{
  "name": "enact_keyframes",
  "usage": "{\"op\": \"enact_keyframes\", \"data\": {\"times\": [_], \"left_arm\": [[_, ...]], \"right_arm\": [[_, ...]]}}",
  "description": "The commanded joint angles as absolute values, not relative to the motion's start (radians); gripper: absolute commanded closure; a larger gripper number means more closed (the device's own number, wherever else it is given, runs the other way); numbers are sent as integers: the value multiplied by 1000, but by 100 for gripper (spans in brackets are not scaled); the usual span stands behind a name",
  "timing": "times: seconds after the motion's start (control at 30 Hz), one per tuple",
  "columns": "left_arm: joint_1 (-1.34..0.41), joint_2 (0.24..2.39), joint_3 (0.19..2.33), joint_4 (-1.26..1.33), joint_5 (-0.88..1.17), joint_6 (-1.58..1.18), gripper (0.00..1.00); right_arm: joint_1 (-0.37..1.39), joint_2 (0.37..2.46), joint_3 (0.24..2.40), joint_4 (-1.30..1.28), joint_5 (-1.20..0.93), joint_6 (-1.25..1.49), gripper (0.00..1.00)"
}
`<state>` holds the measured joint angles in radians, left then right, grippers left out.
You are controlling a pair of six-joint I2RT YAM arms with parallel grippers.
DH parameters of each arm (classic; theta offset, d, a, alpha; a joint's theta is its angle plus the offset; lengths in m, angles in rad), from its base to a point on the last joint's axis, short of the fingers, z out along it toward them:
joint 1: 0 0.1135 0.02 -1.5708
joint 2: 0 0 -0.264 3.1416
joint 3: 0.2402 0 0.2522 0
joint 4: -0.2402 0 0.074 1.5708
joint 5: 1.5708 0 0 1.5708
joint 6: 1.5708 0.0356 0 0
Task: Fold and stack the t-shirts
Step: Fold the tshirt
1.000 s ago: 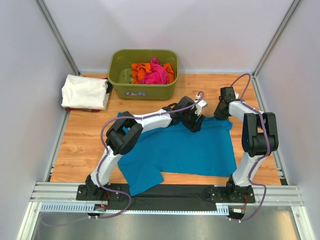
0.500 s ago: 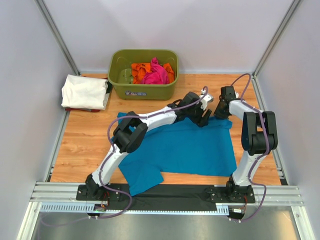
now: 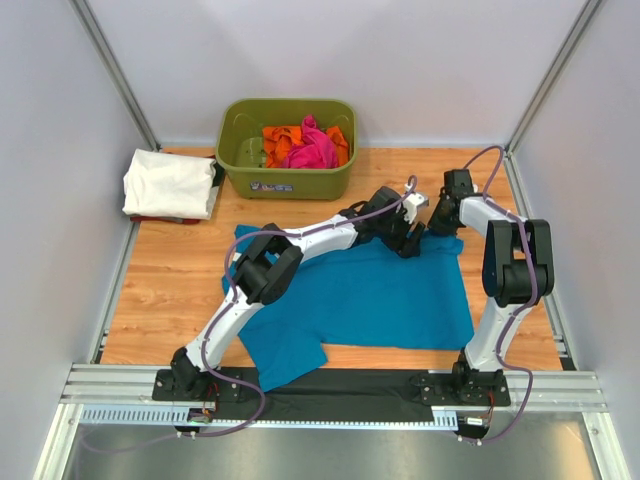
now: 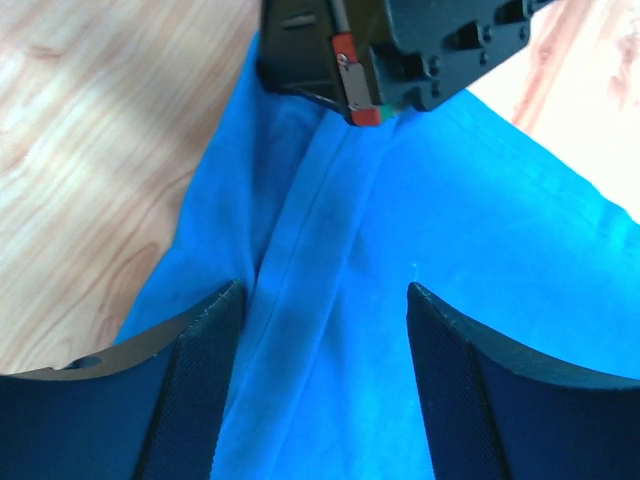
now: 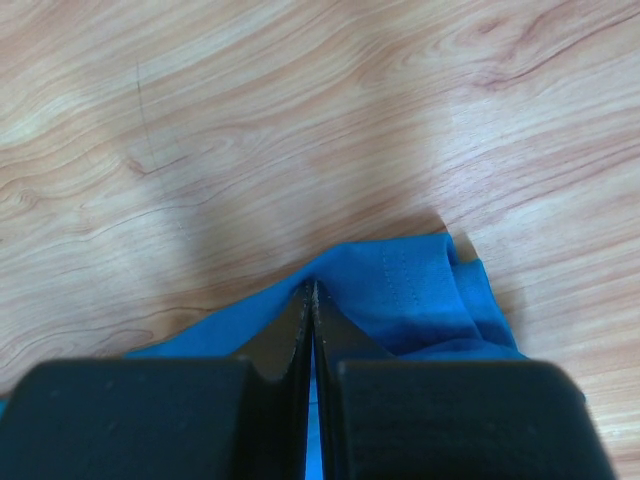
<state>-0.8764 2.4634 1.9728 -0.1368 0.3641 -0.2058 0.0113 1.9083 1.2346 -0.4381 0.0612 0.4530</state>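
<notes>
A teal-blue t-shirt [image 3: 370, 295] lies spread on the wooden table. My right gripper [image 3: 437, 226] is shut on its far right edge [image 5: 400, 280], the cloth pinched between the jaws. My left gripper [image 3: 408, 243] is open just above the shirt near that same far edge, a folded hem [image 4: 310, 270] between its fingers [image 4: 205, 350], with the right gripper's body right in front of it. A folded white t-shirt [image 3: 168, 183] lies at the far left. Pink [image 3: 312, 148] and orange [image 3: 280, 142] shirts lie crumpled in the tub.
The olive-green plastic tub [image 3: 287, 178] stands at the back centre. Grey walls with metal posts close in both sides. A black mat [image 3: 370, 385] and the rail with both arm bases run along the near edge.
My left gripper has moved right along the shirt's far edge, close up to the right gripper. The right gripper has stayed nearly still, holding the cloth.
</notes>
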Motion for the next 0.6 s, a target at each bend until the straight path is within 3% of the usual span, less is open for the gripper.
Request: {"op": "enact_keyframes", "data": {"times": [0.0,0.57], "left_arm": [[-881,2470,1999,-133,434,-241,29],[-928,2329,1795,-65,411,-235,31]], "right_arm": [[9,1944,1255,-451,48,460,100],[9,1954,1272,-476,61,465,100]]}}
